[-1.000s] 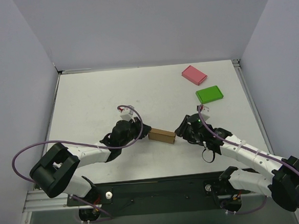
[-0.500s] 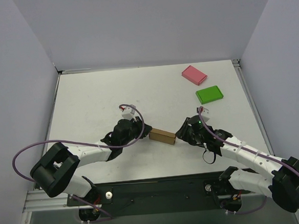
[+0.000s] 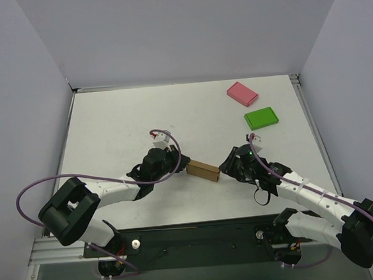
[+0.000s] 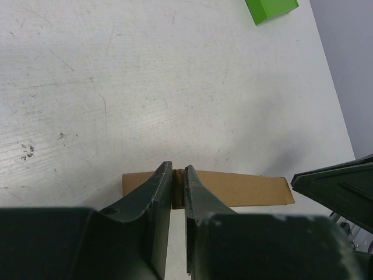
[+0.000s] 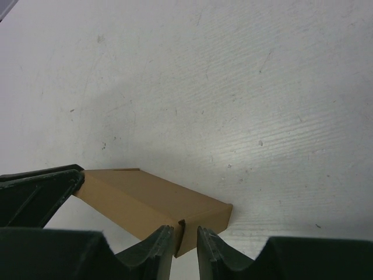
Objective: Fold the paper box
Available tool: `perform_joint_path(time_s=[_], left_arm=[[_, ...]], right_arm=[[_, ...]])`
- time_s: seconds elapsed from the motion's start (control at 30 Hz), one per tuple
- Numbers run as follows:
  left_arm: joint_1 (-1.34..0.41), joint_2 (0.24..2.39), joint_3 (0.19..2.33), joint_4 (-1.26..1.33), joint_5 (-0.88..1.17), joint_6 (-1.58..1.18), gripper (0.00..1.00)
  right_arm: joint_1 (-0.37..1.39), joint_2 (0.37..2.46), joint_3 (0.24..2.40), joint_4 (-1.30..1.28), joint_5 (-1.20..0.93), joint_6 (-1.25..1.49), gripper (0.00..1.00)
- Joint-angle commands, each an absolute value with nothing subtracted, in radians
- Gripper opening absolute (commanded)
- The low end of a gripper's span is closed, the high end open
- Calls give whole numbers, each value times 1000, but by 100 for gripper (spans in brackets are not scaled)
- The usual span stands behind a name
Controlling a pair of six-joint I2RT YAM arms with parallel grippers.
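2 claws at the paper box, contents hidden: left claw pinches one end, right claw still closing on the other.

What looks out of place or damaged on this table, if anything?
Nothing is spilled or damaged. The paper box lies a little askew to the edges of the table, pinched at one end by the left end effector, with the right end effector still closing at the other. A thin seam shows at its corner by the right one.

Plain brown paper box, pink flat box, green flat box, white table
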State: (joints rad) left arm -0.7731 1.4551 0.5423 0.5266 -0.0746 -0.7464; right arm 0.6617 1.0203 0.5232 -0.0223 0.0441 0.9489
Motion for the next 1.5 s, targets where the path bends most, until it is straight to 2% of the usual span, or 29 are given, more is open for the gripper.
perform_joint_path(time_s=[0.0, 0.5, 0.77, 1.47], left_arm=[[-790, 1499, 537, 368, -75, -710, 13], [-796, 1506, 545, 365, -78, -715, 13], [-801, 1502, 548, 357, -84, -713, 13], [-805, 1503, 548, 356, -87, -713, 12]], right_arm=[[661, 971, 517, -51, 48, 946, 24], [707, 966, 479, -34, 43, 966, 19], [712, 924, 514, -101, 106, 960, 19], [761, 969, 532, -40, 94, 977, 19]])
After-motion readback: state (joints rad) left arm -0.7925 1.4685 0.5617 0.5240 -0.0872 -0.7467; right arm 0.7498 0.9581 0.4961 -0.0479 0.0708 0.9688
